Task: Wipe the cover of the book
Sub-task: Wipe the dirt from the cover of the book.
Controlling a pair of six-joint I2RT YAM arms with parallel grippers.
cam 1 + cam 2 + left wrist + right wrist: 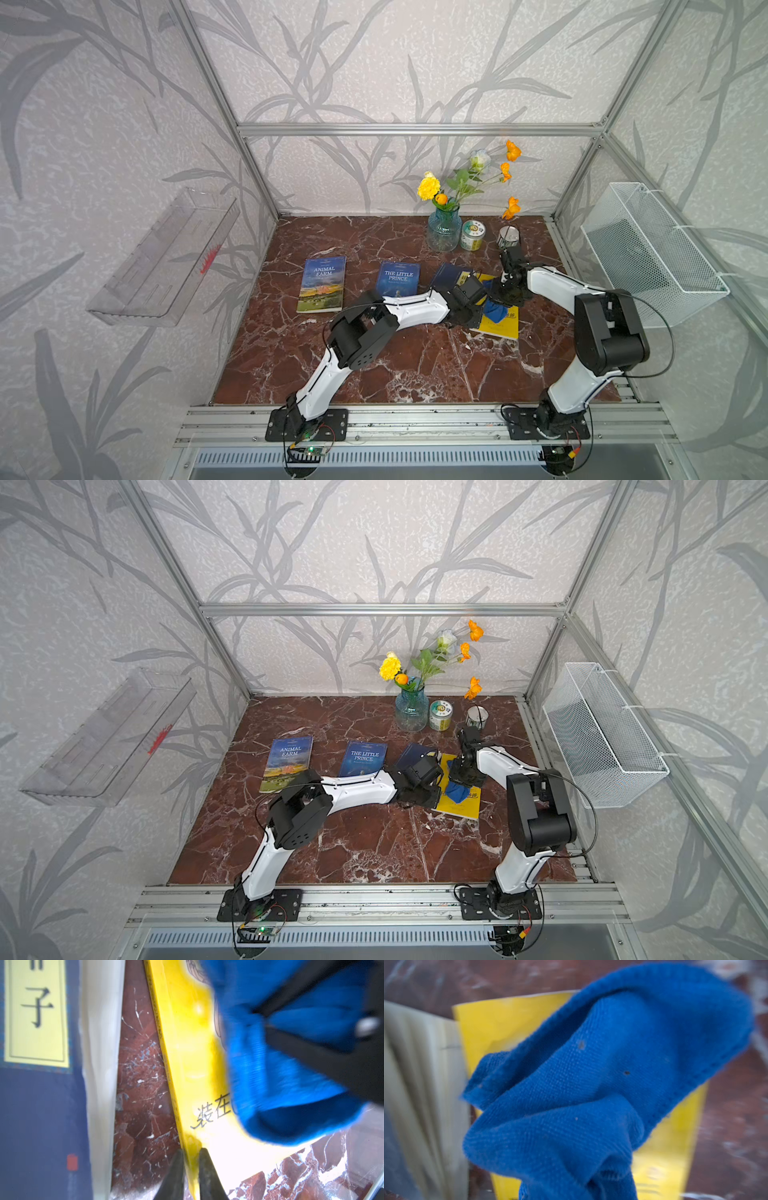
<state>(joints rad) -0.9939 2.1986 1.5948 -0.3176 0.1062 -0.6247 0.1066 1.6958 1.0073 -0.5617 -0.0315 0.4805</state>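
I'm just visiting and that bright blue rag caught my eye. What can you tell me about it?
The blue cloth is a small woven rag, microfibre by its look, with stitched hems and a few dark specks. Crumpled and folded over itself, it is pinched in the right gripper and drapes down onto the cover of the yellow book.

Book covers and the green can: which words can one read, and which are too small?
"ANIMAL FARM" on the landscape book.
"THE LITTLE PRINCE" on the blue book.
"子" on the label of the dark blue book.
"装在" on the yellow book.
Other print on the books and the green can: too small to read.
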